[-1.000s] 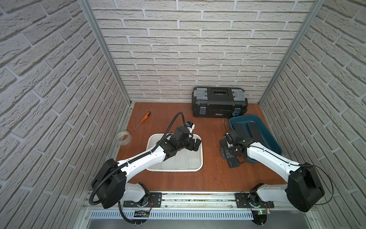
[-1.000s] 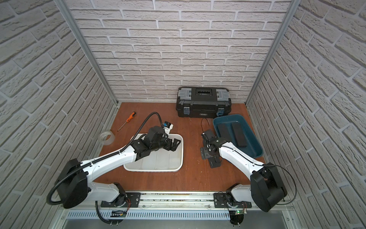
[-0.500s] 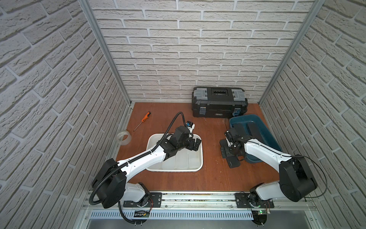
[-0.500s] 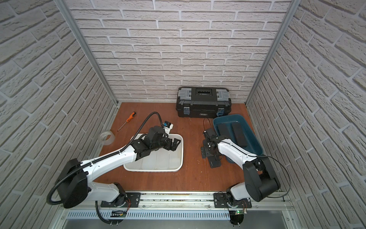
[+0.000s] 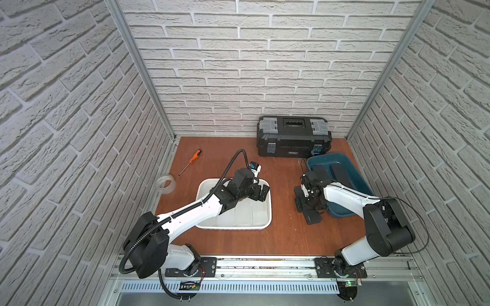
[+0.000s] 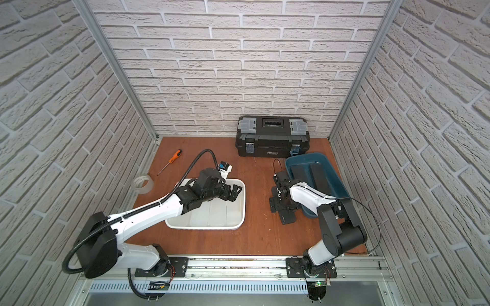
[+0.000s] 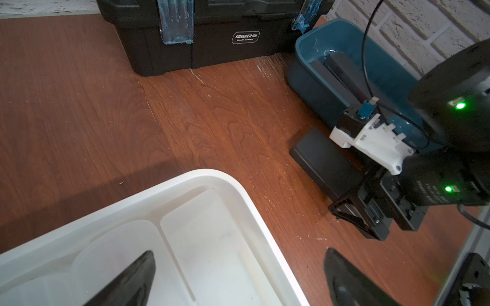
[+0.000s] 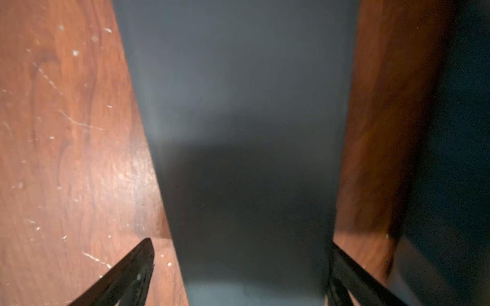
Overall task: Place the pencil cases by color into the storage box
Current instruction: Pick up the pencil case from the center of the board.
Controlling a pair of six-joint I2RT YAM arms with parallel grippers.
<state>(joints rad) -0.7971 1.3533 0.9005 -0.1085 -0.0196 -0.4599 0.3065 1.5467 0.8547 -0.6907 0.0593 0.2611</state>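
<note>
A black pencil case (image 5: 313,218) (image 6: 287,218) (image 8: 238,132) lies on the table beside the blue storage box (image 5: 328,154) (image 6: 305,155) (image 7: 305,39). My right gripper (image 5: 309,208) (image 6: 282,206) (image 8: 241,243) stands open astride it. One fingertip touches the case's edge and the other stands off it. Two black cases (image 5: 342,172) lie in the blue box. Frosted white cases (image 5: 246,214) (image 7: 212,238) lie in the white tray (image 5: 233,226) (image 6: 204,226) (image 7: 238,185). My left gripper (image 5: 261,192) (image 6: 234,192) (image 7: 238,253) hangs open and empty over the tray's far right corner.
A black toolbox (image 5: 293,137) (image 6: 273,139) stands against the back wall, just behind the blue box. An orange-handled screwdriver (image 5: 195,156) and a clear tape roll (image 5: 166,182) lie at the left of the table. Brick walls close in both sides.
My right arm has folded in nearer its base, and its gripper has come down over the black case with the jaws still wide open. The left arm has not moved.
</note>
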